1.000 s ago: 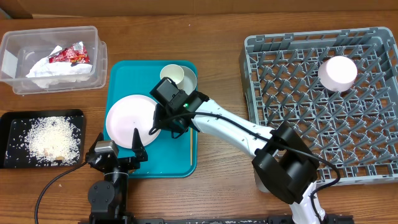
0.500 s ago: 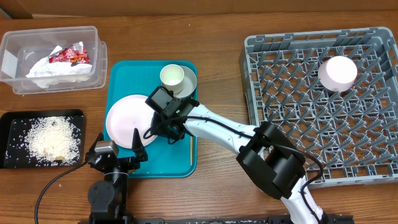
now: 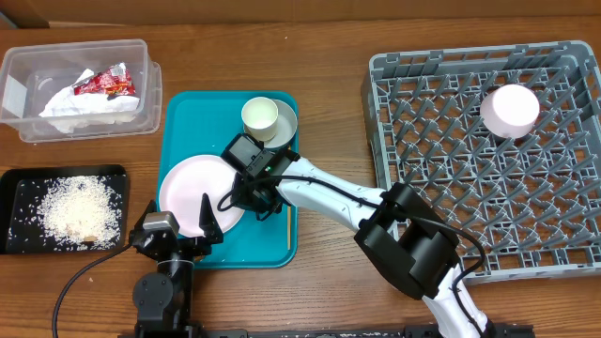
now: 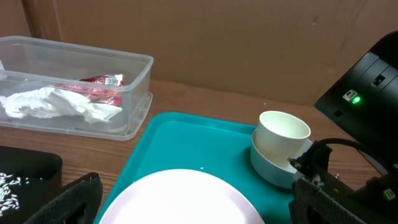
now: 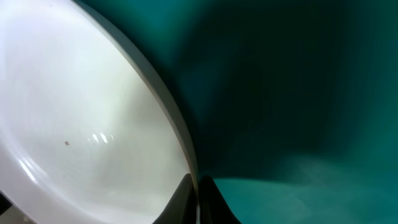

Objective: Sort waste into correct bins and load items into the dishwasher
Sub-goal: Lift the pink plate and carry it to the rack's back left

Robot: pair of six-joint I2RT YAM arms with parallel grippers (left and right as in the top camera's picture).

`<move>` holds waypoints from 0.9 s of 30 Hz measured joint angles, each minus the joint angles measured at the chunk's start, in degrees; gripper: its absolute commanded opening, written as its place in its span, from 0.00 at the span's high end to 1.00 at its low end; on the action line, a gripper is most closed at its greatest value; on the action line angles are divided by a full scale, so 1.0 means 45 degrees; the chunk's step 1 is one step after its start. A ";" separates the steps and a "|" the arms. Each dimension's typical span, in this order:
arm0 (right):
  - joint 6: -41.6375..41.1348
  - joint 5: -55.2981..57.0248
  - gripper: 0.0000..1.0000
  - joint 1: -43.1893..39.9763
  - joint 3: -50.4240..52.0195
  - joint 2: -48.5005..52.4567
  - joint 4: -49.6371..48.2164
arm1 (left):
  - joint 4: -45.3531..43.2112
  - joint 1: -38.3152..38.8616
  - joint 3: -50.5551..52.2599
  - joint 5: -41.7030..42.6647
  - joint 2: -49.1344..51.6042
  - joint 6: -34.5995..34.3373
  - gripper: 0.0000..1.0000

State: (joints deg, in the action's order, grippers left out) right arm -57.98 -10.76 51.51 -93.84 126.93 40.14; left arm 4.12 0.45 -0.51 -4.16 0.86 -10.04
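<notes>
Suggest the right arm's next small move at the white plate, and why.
Probably keep the right tool closed on the rim of the round white plate and lift it slightly. The right wrist view shows that rim right at the fingertips, the plate lies on the teal plastic tray, and the grey dishwasher rack has free slots.

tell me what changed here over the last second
The right gripper came down and slightly toward the robot's base, onto the right rim of the white plate. The plate shifted slightly toward the base on the teal tray. The rim is now clamped. The left gripper, open, the cup and the dish rack stayed put.
</notes>
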 measured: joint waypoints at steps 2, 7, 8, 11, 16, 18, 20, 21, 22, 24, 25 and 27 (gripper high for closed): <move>0.0209 0.0000 0.96 -0.0015 0.0000 -0.0029 0.0160 | 0.0000 0.0005 0.0000 0.0000 0.0000 0.0000 0.00; 0.0933 0.0141 0.96 -0.0189 0.0000 -0.0476 0.1239 | 0.0005 0.0000 0.0000 0.0000 0.0000 0.0000 0.00; 0.1205 0.0160 0.96 -0.0311 0.0015 -0.0695 0.1491 | 0.0005 0.0000 0.0000 0.0000 0.0000 0.0000 0.00; 0.1991 0.0199 0.96 -0.0903 0.0044 -0.1744 0.2249 | 0.0000 0.0005 0.0000 0.0000 0.0000 0.0000 0.00; 0.3347 0.0282 0.96 -0.2458 0.0044 -0.4362 0.3405 | 0.0000 0.0005 0.0000 0.0000 0.0000 0.0000 0.00; 0.3968 0.0287 0.96 -0.3249 0.0044 -0.5469 0.3803 | 0.0000 0.0000 0.0000 0.0000 0.0000 0.0000 0.00; 0.4575 0.0457 0.96 -0.4206 0.0039 -0.6562 0.4260 | 0.0000 0.0005 0.0000 0.0000 0.0000 0.0000 0.00; 0.4775 0.0670 0.96 -0.4634 0.0034 -0.6999 0.4541 | 0.0005 0.0000 0.0000 0.0000 0.0000 0.0000 0.00; 0.4945 0.1020 0.96 -0.5081 0.0024 -0.7373 0.4813 | 0.0000 0.0000 0.0000 0.0000 0.0000 0.0000 0.00; 0.5183 0.2001 0.96 -0.5969 0.0019 -0.7932 0.5406 | 0.0000 0.0000 0.0000 0.0000 0.0000 0.0000 0.00; 0.5226 0.2506 0.96 -0.6343 0.0019 -0.8087 0.5586 | 0.0000 0.0005 0.0000 0.0000 0.0000 0.0000 0.00; 0.5314 0.3575 0.96 -0.7087 0.0019 -0.8204 0.5887 | 0.0000 0.0005 0.0000 0.0000 0.0000 0.0000 0.00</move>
State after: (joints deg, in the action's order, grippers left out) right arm -34.06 5.32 19.62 -93.76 90.02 66.63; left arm 4.12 0.47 -0.51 -4.16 0.86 -10.04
